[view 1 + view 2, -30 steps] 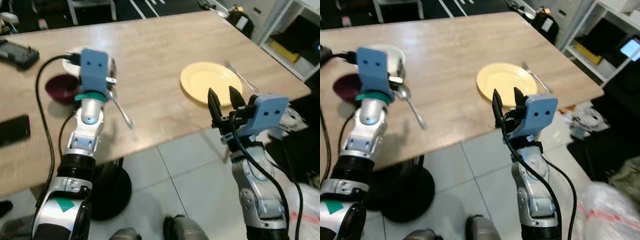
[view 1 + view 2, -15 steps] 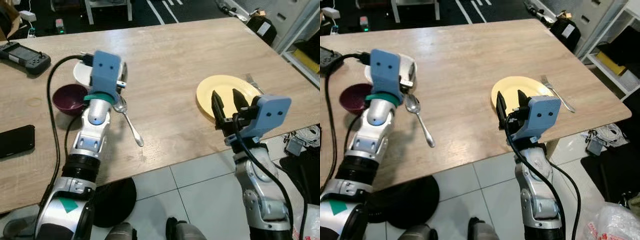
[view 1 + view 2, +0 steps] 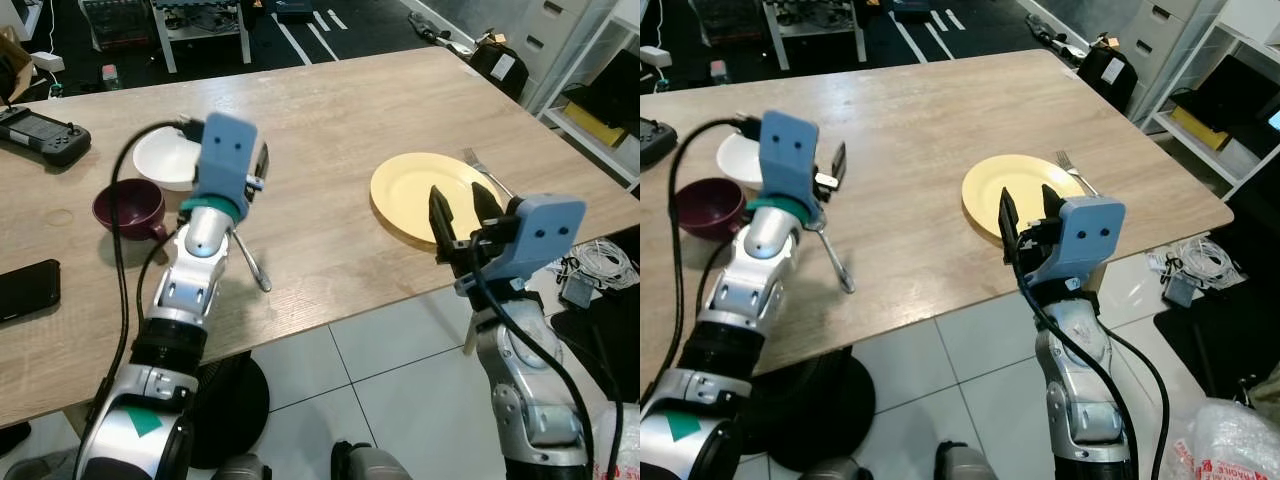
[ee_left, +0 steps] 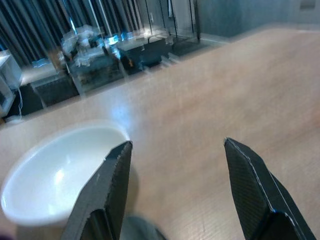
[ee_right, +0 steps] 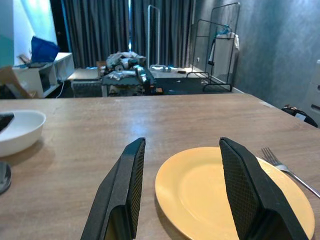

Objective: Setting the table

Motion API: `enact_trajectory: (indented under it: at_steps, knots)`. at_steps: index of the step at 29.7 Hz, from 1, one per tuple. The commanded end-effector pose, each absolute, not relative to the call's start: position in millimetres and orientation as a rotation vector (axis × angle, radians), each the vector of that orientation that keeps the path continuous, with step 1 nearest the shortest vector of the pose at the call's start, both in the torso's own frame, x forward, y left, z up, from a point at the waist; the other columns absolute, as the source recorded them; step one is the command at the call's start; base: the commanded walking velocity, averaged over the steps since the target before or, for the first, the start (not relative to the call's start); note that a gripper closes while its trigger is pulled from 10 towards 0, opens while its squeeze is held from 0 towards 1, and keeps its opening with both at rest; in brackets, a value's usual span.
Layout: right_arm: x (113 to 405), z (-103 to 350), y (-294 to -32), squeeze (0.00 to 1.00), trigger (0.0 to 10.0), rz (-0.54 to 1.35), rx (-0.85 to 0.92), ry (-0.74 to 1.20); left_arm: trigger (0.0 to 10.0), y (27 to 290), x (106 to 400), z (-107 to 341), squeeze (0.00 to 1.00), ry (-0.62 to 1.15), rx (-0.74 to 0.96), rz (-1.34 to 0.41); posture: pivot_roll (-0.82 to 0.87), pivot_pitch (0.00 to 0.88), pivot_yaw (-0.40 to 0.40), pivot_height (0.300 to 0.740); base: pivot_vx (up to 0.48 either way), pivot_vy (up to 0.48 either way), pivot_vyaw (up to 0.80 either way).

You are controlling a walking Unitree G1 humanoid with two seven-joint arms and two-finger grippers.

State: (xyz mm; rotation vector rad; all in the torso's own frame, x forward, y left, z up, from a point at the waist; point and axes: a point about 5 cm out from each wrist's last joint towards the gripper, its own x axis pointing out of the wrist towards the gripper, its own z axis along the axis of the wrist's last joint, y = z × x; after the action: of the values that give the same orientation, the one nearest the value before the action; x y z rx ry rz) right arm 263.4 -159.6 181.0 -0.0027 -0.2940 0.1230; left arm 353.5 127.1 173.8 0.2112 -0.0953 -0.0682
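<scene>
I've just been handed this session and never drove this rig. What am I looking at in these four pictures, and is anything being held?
It is a humanoid robot with two silver arms, each ending in two black fingers. The two wide pictures come from the head camera, looking down at a wooden table. The other two look along each wrist's own fingers.

On the table: a yellow plate with a fork beside it, a white bowl, a maroon cup and a spoon.

The left gripper hangs open over the table beside the white bowl. The right gripper is open near the plate's close edge. Neither holds anything.
</scene>
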Motion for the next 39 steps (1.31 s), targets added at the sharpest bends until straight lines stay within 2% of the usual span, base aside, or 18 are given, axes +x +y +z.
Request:
enact_trajectory:
  at_steps: [1, 3, 5, 6, 9, 10, 11, 13, 16, 17, 27, 32, 36, 39]
  knots:
    - [262, 178, -160, 0.0, 10.0, 0.131, -0.021, -0.273, 10.0, 131, 350, 162, 0.0, -0.037, 0.231, -0.047, 0.05, 0.002, 0.041, 0.74, 0.0, 0.0, 0.0]
    - [261, 175, -162, 0.0, 10.0, 0.139, -0.028, -0.257, 10.0, 146, 347, 142, 0.0, 0.063, 0.256, 0.064, 0.05, 0.019, 0.03, 0.74, 0.0, 0.0, 0.0]
    - [261, 175, -162, 0.0, 10.0, 0.139, -0.028, -0.257, 10.0, 146, 347, 142, 0.0, 0.063, 0.256, 0.064, 0.05, 0.019, 0.03, 0.74, 0.0, 0.0, 0.0]
    - [262, 173, -163, 0.0, 10.0, 0.145, -0.033, -0.249, 10.0, 153, 346, 134, 0.19, 0.113, 0.241, 0.115, 0.06, 0.024, 0.027, 0.74, 0.0, 0.0, 0.0]
    - [262, 173, -163, 0.0, 10.0, 0.145, -0.033, -0.249, 10.0, 153, 346, 134, 0.19, 0.113, 0.241, 0.115, 0.06, 0.024, 0.027, 0.74, 0.0, 0.0, 0.0]
    - [262, 172, -163, 0.0, 10.0, 0.155, -0.037, -0.241, 10.0, 157, 347, 129, 0.51, 0.149, 0.228, 0.151, 0.06, 0.03, 0.025, 0.74, 0.0, 0.0, 0.0]
    - [262, 172, -163, 0.0, 10.0, 0.155, -0.037, -0.241, 10.0, 157, 347, 129, 0.51, 0.149, 0.228, 0.151, 0.06, 0.03, 0.025, 0.74, 0.0, 0.0, 0.0]
    - [264, 172, -162, 0.0, 10.0, 0.173, -0.044, -0.235, 10.0, 154, 346, 112, 0.05, 0.273, 0.147, 0.123, 0.06, 0.04, 0.019, 0.74, 0.0, 0.0, 0.0]
    - [265, 172, -162, 0.0, 10.0, 0.177, -0.046, -0.234, 10.0, 151, 345, 107, 0.05, 0.31, 0.122, 0.1, 0.06, 0.04, 0.019, 0.74, 0.0, 0.0, 0.0]
    - [265, 172, -162, 0.0, 10.0, 0.179, -0.048, -0.234, 10.0, 147, 345, 104, 0.0, 0.337, 0.105, 0.079, 0.06, 0.041, 0.019, 0.74, 0.0, 0.0, 0.0]
    - [262, 172, -162, 0.0, 10.0, 0.171, -0.048, -0.235, 10.0, 128, 343, 112, 0.0, 0.296, 0.124, 0.017, 0.05, 0.041, 0.029, 0.74, 0.0, 0.0, 0.0]
    - [261, 173, -162, 0.0, 10.0, 0.167, -0.047, -0.237, 10.0, 117, 343, 147, 0.0, 0.071, 0.177, 0.013, 0.04, 0.043, 0.024, 0.74, 0.0, 0.0, 0.0]
    - [262, 173, -161, 0.0, 10.0, 0.169, -0.045, -0.238, 10.0, 111, 343, 157, 0.0, 0.031, 0.142, -0.004, 0.04, 0.039, 0.025, 0.74, 0.0, 0.0, 0.0]
    - [263, 172, -161, 0.0, 10.0, 0.17, -0.044, -0.237, 10.0, 103, 346, 153, 0.0, 0.08, 0.089, -0.023, 0.04, 0.038, 0.025, 0.74, 0.0, 0.0, 0.0]
